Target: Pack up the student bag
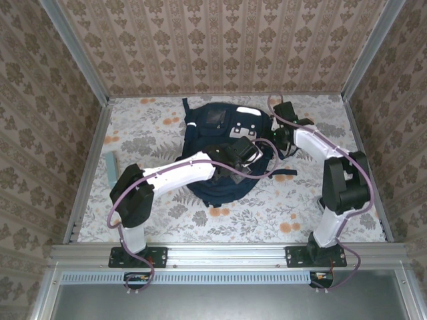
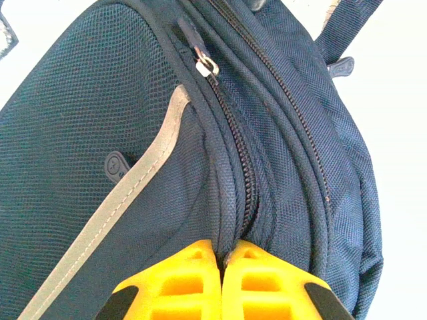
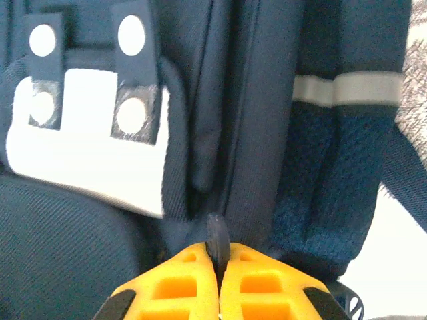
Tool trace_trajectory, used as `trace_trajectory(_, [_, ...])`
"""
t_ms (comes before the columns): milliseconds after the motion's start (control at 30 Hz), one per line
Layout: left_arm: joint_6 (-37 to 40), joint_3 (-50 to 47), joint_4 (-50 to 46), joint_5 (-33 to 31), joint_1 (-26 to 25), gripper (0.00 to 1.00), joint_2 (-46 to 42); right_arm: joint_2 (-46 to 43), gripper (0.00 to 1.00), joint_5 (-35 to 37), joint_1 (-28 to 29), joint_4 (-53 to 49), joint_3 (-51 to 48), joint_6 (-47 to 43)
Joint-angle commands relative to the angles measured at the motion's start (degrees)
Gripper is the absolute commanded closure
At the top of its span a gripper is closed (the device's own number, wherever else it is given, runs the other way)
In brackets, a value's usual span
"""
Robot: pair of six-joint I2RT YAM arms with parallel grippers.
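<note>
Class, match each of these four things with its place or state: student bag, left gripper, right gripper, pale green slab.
1 student bag
2 left gripper
3 right gripper
4 pale green slab

a shut on a dark tab
b by the table's left edge
c shut at the zip
d middle of the table

Pairs: 1-d, 2-c, 3-a, 4-b

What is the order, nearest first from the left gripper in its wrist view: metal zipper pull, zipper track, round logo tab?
1. zipper track of the student bag, running up from the shut jaws' tips.
2. round logo tab, off to the left on the side panel.
3. metal zipper pull, at the track's top end.
</note>
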Motion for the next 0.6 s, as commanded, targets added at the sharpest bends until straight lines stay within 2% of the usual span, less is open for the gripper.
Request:
trace_trajectory(0, [-4.82,-1.24,3.14,-0.02,2.52,0.96,-2.74,-6.35,1.0,-9.99,0.07,3.89,-6.79,2.44])
trace_trajectory(400, [-10.38,-1.26,7.96,7.09,4.81,0.96,-2.07,-19.79,1.0,-20.29,2.94,18.07,-25.96,12.02])
trace_trajectory(467, [-11.0,-1.01,8.61,8.83,5.26,0.95,-1.96,-21.86,1.0,-20.13,3.22,19.36,-27.53,13.17])
trace_trajectory(567, [-10.77,0.21,7.33,12.67,6.19,0.88,-2.34,-23.58,1.0,-17.57,2.55,17.96,-27.69,12.32])
